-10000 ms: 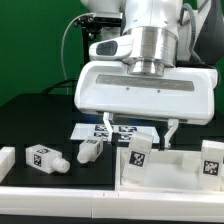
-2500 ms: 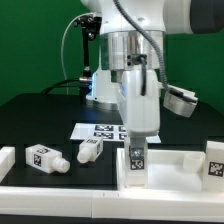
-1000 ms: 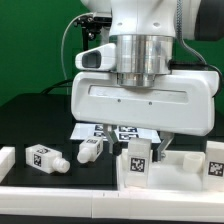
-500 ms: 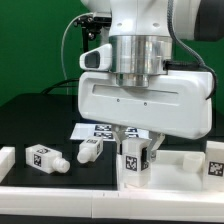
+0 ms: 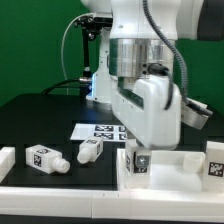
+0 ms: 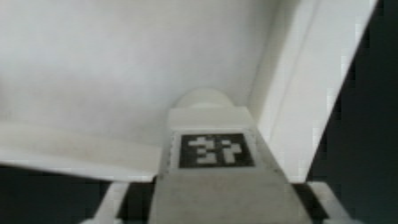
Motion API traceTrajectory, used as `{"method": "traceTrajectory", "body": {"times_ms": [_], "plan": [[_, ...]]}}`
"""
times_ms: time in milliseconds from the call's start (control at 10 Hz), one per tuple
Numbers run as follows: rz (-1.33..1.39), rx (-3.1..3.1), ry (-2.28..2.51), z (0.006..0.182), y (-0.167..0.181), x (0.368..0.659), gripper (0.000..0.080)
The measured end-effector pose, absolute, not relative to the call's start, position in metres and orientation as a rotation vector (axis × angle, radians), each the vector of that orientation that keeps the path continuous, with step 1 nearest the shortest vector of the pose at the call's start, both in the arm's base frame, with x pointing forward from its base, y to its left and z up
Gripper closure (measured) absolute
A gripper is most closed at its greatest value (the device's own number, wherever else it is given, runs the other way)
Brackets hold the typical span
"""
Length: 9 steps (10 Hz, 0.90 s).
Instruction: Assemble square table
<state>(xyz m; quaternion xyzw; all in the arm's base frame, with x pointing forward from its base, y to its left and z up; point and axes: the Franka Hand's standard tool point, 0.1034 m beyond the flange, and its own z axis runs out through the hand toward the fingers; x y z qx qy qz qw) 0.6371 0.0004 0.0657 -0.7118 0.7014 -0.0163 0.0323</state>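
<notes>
On the black table (image 5: 40, 115) a leg (image 5: 42, 157) lies on its side, with a second leg (image 5: 90, 151) near it. The marker board (image 5: 98, 130) lies behind them. The top (image 5: 176, 171) sits toward the exterior view's right. A white rail (image 5: 60, 192), I think, runs along the front.

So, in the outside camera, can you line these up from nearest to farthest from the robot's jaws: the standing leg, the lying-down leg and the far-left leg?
1. Standing leg: gripped, in the middle.
2. Lying-down leg: toward the exterior view's left.
3. Far-left leg: farthest left.

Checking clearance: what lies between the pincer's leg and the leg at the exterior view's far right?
The square tabletop, seen in the exterior view.
</notes>
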Motion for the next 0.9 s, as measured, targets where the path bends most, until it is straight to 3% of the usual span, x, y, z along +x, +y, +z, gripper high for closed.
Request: {"method": "traceTrajectory", "body": {"times_ms": [300,400,500,600,700,900], "plan": [[-0.029,-1.739,2.509,0.0664,0.003,0.6386,0.0514],[-0.029,-1.736,2.512,0.0662,0.0028,0.6385,0.0415],[-0.029,-1.749,2.503,0.0659,0.0031,0.6384,0.0415],[-0.034,-1.813,2.46,0.0662,0.0029,0.6384,0.0277],[-0.054,-1.957,2.359,0.0682,0.0025,0.6393,0.019],[-0.124,-2.326,2.009,0.069,0.0078,0.6437,0.0158]]}}
